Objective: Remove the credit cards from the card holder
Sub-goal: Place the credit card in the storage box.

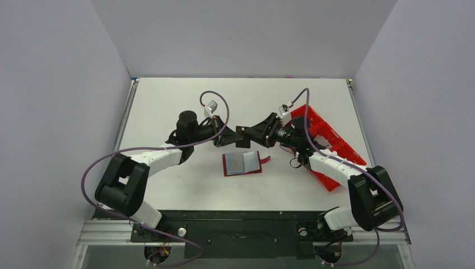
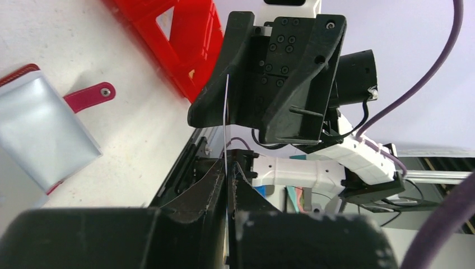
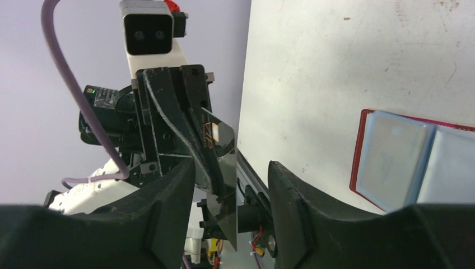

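Seen from above, two black-and-white robot arms reach in from the bottom corners of the frame, and their ends meet nose to nose at the centre, raised above a white table [image 1: 168, 101].

The left gripper [image 2: 228, 174] has its fingers pressed together on a thin, dark, glossy credit card [image 3: 224, 151]. Its own wrist camera sees the card edge-on, as a fine pale line rising from between its fingers at the bottom of the frame towards the facing gripper at top centre.

The right gripper [image 3: 231, 168] has its fingers spread wide. In its wrist camera they fill the lower left and lower right of the frame, and the card stands in the gap between them. Whether either finger touches the card cannot be told.

A small dark-red folding card holder [image 1: 242, 163] lies opened flat on the table, just below the two grippers in the overhead frame and slightly left of centre. Each of its halves shows a pale blue-grey rectangle. A short red strap [image 2: 89, 96] with a metal snap sticks out from its right edge.

A large bright red plastic compartment tray [image 1: 336, 148] lies at an angle on the right side of the table, partly under the right arm.
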Action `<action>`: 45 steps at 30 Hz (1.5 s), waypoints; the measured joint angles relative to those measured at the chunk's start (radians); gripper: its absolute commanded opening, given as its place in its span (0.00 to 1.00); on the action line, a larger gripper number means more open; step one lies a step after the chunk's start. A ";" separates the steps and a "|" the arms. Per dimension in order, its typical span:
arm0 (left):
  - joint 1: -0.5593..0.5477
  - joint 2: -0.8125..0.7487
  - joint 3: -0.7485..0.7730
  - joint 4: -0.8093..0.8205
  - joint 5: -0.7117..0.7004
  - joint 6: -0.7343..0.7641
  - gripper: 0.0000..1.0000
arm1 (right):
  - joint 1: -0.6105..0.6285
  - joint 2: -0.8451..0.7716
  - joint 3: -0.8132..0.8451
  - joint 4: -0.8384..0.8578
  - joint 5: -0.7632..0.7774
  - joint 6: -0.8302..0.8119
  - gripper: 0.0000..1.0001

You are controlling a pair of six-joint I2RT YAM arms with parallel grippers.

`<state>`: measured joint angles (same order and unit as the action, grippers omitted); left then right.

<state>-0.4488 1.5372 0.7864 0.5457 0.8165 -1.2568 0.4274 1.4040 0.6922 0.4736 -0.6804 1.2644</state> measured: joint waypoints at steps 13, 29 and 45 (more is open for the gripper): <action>0.000 0.061 -0.025 0.287 0.058 -0.182 0.00 | 0.019 -0.013 0.009 0.064 -0.002 0.016 0.17; -0.002 0.068 -0.029 0.241 0.069 -0.141 0.47 | 0.019 -0.060 0.011 0.018 0.028 -0.017 0.00; 0.000 -0.097 0.089 -0.551 -0.207 0.346 0.52 | -0.024 -0.245 0.033 -0.394 0.324 -0.211 0.00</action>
<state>-0.4488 1.4406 0.8753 -0.0051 0.6098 -0.9104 0.4034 1.1595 0.7254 0.0799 -0.3565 1.0538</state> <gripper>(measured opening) 0.501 0.004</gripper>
